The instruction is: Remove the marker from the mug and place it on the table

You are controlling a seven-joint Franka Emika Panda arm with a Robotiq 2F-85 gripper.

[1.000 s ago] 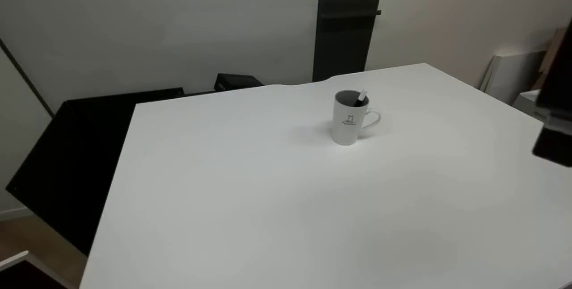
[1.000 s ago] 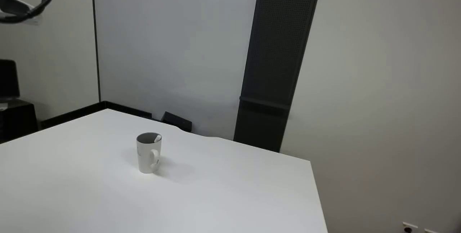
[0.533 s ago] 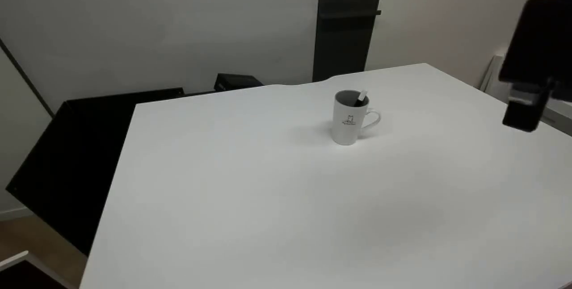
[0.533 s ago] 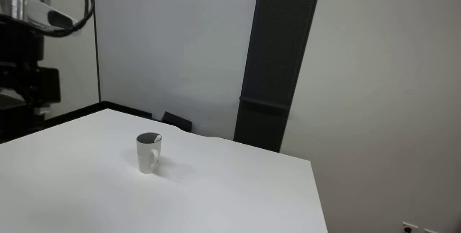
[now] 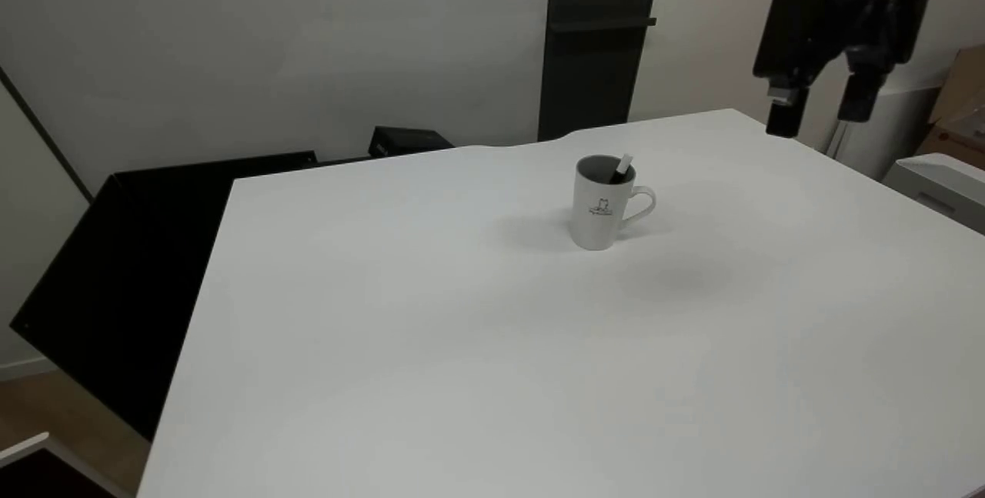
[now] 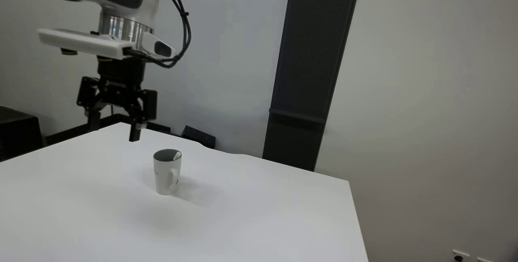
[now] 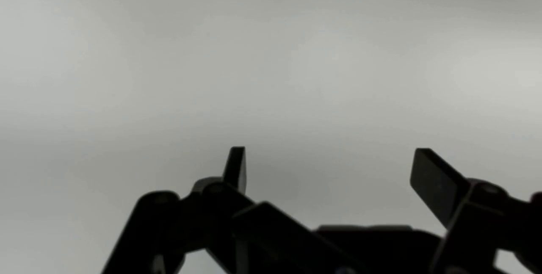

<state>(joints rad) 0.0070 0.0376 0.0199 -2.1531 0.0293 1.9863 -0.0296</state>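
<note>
- The step in hand looks to be the approach: the marker (image 5: 622, 168) is not yet out of the mug (image 5: 595, 212), and no grasp is begun.
- The marker leans inside the mug, its light end poking up at the right of the mouth in both exterior views. Its dark part runs down out of sight, so how deep it reaches cannot be told.
- The mug stands upright on the table (image 5: 462, 321), toward the far part in an exterior view.
- The gripper (image 5: 822, 111) points downward above the table, well apart from the mug: higher and to its right there, but higher and to its left in an exterior view (image 6: 114, 128).
- Its fingers (image 7: 432, 176) are spread wide, with only bare tabletop seen between them in the wrist view; it has hold of nothing. The mug does not show in that view.
- The next move calls for carrying the gripper across until it is over the marker's light end, narrowing the gap, and lowering so that the fingers straddle that end without knocking the rim.
- After that, a pinch and a lift along the marker's lean should clear the mug, before laying the marker on bare table.
</note>
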